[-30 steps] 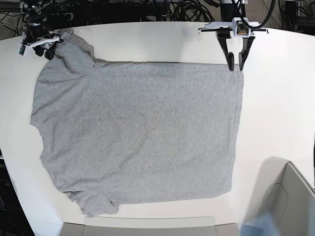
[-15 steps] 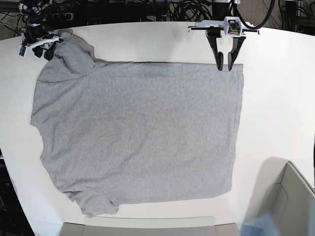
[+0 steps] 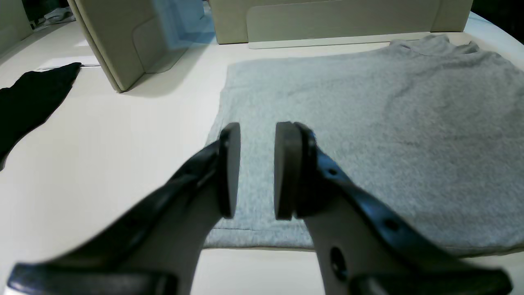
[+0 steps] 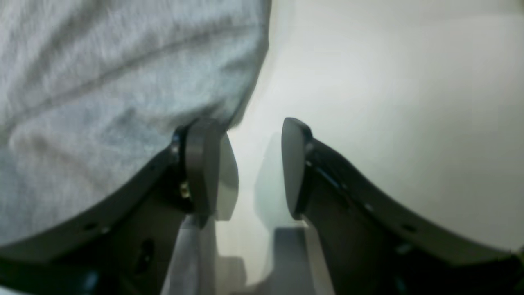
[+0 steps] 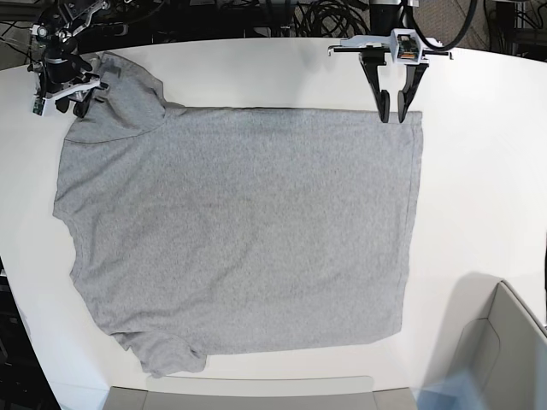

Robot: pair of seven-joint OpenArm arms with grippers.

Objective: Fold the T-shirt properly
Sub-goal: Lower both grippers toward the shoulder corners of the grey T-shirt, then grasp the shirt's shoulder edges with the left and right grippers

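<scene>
Lying flat on the white table (image 5: 479,171), the T-shirt (image 5: 248,231) shows its plain grey side, with no lettering in view. In the base view its hem runs down the right side and the sleeves sit at the left, one at the far left corner and one at the near left, where the cloth is a little bunched.

The left gripper (image 5: 391,115) hangs over the far hem corner. Its jaws stand apart with a narrow gap, and the wrist view shows shirt cloth through that gap below the pads, nothing clamped between them. The tips do not touch the cloth.

The right gripper (image 5: 70,92) is at the far sleeve. Its jaws are apart; in its wrist view one finger (image 4: 200,164) sits right against the sleeve's edge while the other stands over bare table, with only table between them.

A beige bin (image 5: 504,359) stands at the near right corner of the table, and a flat beige panel (image 5: 239,395) lies along the near edge. A black cloth (image 3: 28,98) lies off to the side in the left wrist view.
</scene>
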